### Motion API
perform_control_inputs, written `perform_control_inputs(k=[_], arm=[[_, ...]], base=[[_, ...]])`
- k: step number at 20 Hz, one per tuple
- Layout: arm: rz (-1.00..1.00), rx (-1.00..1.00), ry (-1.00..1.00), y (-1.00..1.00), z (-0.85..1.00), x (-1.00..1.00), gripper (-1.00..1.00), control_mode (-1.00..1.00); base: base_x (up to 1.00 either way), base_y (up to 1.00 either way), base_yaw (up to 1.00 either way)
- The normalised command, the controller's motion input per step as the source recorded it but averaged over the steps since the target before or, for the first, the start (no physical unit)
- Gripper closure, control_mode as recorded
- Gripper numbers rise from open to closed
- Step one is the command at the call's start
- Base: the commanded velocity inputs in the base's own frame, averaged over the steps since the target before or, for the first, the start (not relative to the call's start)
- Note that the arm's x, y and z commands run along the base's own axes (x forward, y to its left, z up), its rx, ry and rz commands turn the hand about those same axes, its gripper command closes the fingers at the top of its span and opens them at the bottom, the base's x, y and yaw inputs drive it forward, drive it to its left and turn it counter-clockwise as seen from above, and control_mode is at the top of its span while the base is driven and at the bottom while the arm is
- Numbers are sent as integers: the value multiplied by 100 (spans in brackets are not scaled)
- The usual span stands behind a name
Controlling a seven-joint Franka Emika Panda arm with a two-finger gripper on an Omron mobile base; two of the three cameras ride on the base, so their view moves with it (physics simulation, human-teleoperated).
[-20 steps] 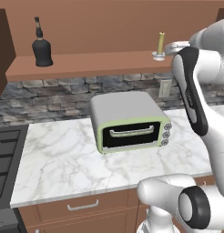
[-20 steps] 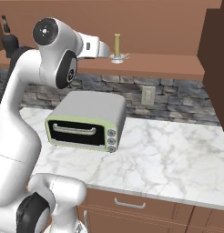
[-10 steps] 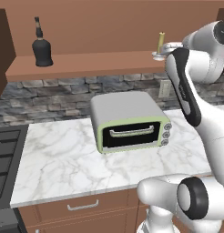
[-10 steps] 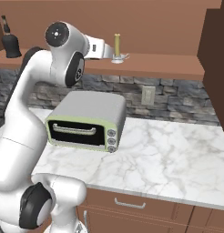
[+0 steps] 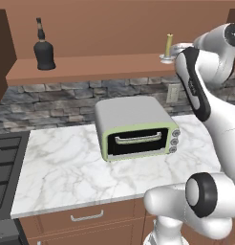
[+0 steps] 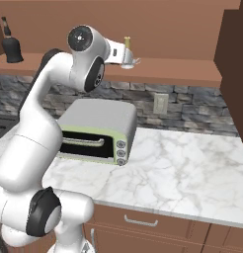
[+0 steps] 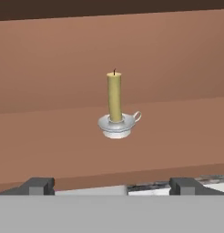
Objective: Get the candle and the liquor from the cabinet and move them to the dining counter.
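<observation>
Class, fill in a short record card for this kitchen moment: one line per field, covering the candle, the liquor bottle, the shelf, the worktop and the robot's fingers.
Candle: candle upright in a silvery dish holder with a small loop handle, on the cabinet shelf.
Liquor: liquor upright at the shelf's far left end, well apart from the candle.
Worktop: marble worktop below the shelf carries a toaster oven, door shut.
Fingers: fingers open wide, level with the shelf, facing the candle, not touching it.
Held: nothing.
</observation>
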Motion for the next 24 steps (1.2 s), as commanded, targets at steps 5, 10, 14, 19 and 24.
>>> perform_control_inputs(k=[5,10,14,19,24], arm=[[0,0,0,-8,0,33,-100,-100],[0,0,0,0,-7,29,-100,-100],[0,0,0,0,-3,26,-100,-100],[0,0,0,0,-1,26,-100,-100],[0,0,0,0,0,25,-100,-100]], base=[[0,0,0],[0,0,0],[0,0,0],[0,0,0],[0,0,0]])
